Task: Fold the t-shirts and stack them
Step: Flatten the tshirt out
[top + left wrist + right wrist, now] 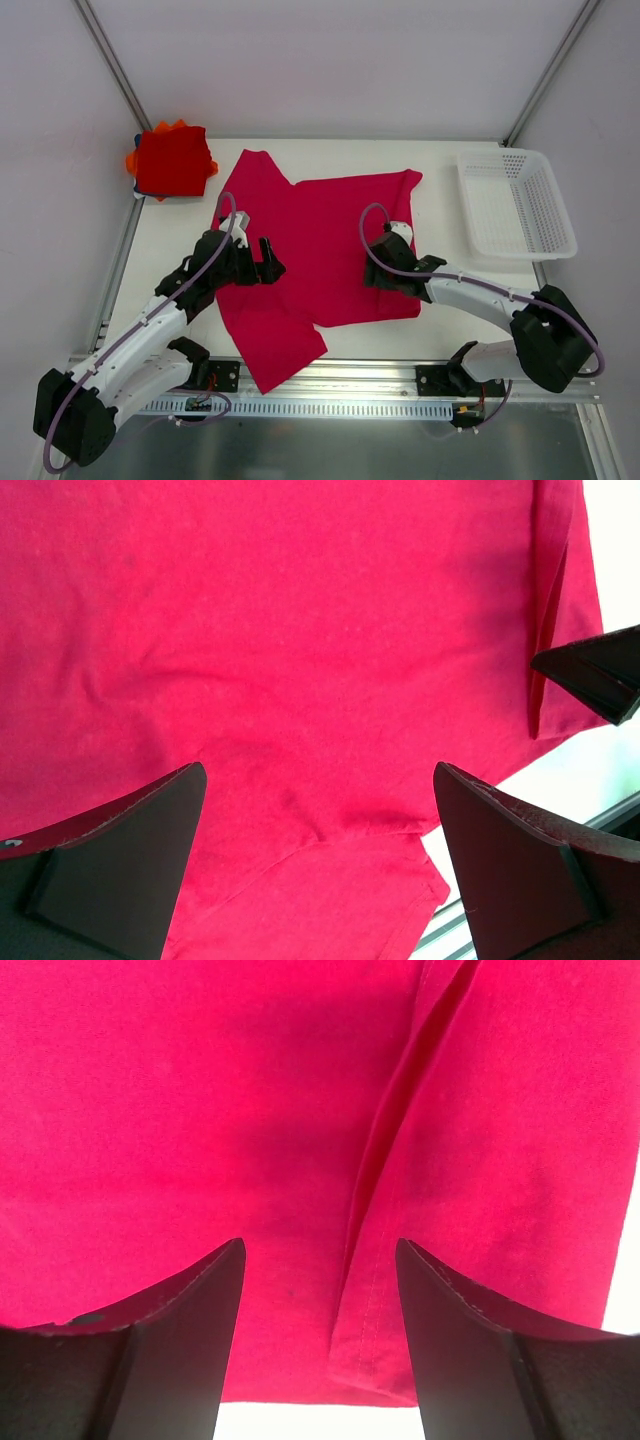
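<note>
A crimson-pink t-shirt (325, 245) lies spread on the table, one sleeve reaching the near edge. A folded stack (172, 160) with a bright red shirt on top and orange and blue edges below sits at the far left corner. My left gripper (268, 262) is open over the shirt's left part; the left wrist view shows cloth (300, 660) and a sleeve seam between its fingers (120, 860). My right gripper (385, 268) is open over the shirt's right edge; the right wrist view shows a folded hem (385, 1210) between its fingers (180, 1350).
A white perforated plastic basket (520, 203) stands at the far right of the table. The metal rail (330, 385) runs along the near edge between the arm bases. White walls surround the table.
</note>
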Controlling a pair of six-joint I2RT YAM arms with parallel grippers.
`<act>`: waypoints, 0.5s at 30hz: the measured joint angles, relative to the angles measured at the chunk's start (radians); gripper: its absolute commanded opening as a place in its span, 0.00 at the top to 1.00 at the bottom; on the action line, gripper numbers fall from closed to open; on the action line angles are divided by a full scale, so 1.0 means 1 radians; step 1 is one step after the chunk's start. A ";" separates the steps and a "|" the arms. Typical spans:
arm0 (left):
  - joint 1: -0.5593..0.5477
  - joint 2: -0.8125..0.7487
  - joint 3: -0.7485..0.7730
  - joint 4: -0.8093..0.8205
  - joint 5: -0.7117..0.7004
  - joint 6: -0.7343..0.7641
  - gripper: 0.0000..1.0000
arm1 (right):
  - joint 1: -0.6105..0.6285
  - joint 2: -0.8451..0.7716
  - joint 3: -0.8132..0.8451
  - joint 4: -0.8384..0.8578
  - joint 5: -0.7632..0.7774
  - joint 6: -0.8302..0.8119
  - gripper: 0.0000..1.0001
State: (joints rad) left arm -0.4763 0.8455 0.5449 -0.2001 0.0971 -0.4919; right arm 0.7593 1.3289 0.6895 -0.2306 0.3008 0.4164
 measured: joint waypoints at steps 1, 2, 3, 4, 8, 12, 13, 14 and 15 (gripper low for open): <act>0.000 -0.003 -0.006 0.002 0.000 -0.001 0.01 | 0.000 0.008 0.000 0.004 0.002 0.001 0.36; 0.000 -0.006 -0.013 0.003 0.000 -0.003 0.01 | 0.000 0.014 0.000 0.008 0.002 0.002 0.36; 0.000 -0.010 -0.021 0.007 0.000 -0.006 0.01 | 0.000 0.019 0.000 0.011 0.005 0.002 0.36; 0.000 -0.014 -0.029 0.009 0.000 -0.008 0.01 | 0.000 0.023 0.000 0.015 0.008 0.002 0.37; 0.000 -0.022 -0.056 0.023 0.000 -0.018 0.01 | 0.000 0.034 0.000 0.018 0.018 0.002 0.43; 0.000 -0.021 -0.065 0.031 0.002 -0.018 0.01 | 0.000 0.046 0.000 0.018 0.027 0.002 0.55; 0.000 -0.021 -0.065 0.033 0.002 -0.018 0.01 | 0.000 0.048 0.000 0.019 0.029 0.000 0.58; 0.000 -0.021 -0.065 0.037 0.003 -0.018 0.01 | 0.000 0.051 0.000 0.019 0.029 0.000 0.61; 0.000 -0.021 -0.065 0.040 0.004 -0.018 0.01 | 0.000 0.053 0.000 0.019 0.031 0.000 0.67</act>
State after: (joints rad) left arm -0.4763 0.8242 0.4797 -0.1596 0.1013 -0.5102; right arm 0.7593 1.3823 0.6895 -0.2119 0.3321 0.4164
